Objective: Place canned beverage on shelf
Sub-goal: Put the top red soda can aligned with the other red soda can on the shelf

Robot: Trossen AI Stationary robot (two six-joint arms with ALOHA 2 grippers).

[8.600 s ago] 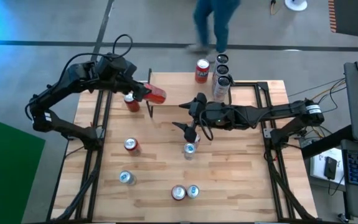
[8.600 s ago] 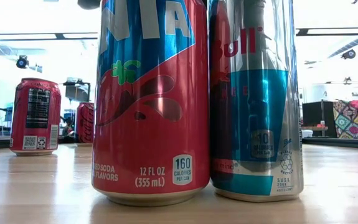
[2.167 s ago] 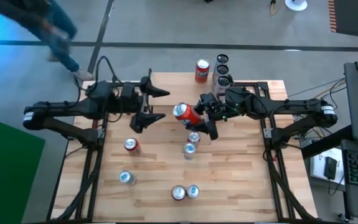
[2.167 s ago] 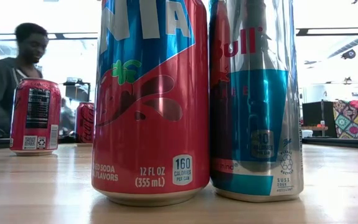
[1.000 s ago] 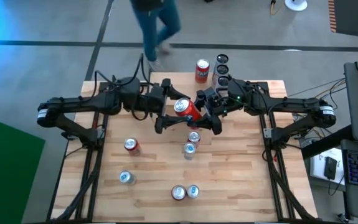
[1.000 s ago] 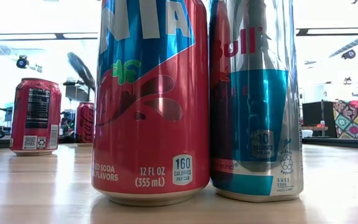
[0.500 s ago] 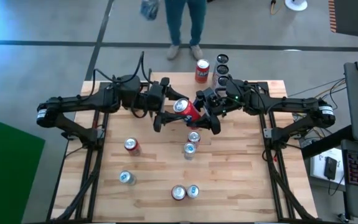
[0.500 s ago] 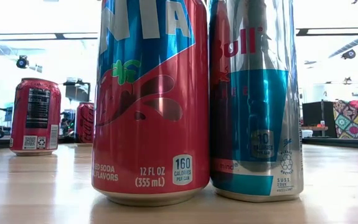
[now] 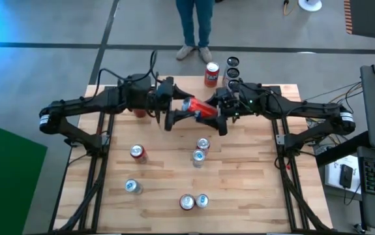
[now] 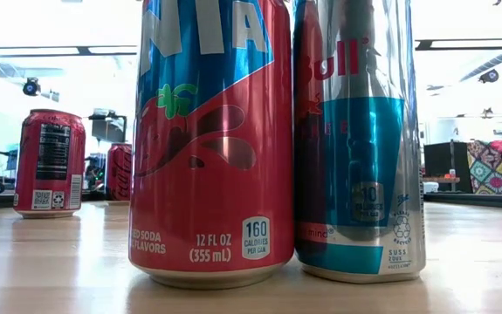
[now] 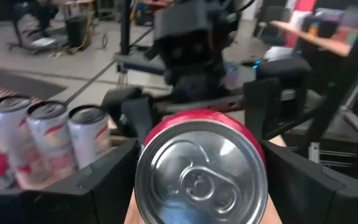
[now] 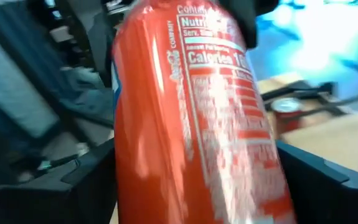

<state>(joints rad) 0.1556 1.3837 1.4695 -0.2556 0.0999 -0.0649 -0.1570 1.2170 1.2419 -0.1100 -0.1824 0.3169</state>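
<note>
Mid-air handover over the back half of the table (image 9: 252,189). On the left, the left gripper (image 9: 172,117) has its fingers (image 11: 104,183) pressed against both sides of the red can (image 9: 199,108) near the lid end, so I'd call that a hold. The can lies sideways, off the wood, between both claws. On the right, the right gripper (image 9: 221,117) straddles the can's body, but I can't tell if it's clamping or just loose around it. I'm guessing the can is full and heavy-ish with slick, dentable thin walls, so grab mid-body and squeeze gently.
</note>
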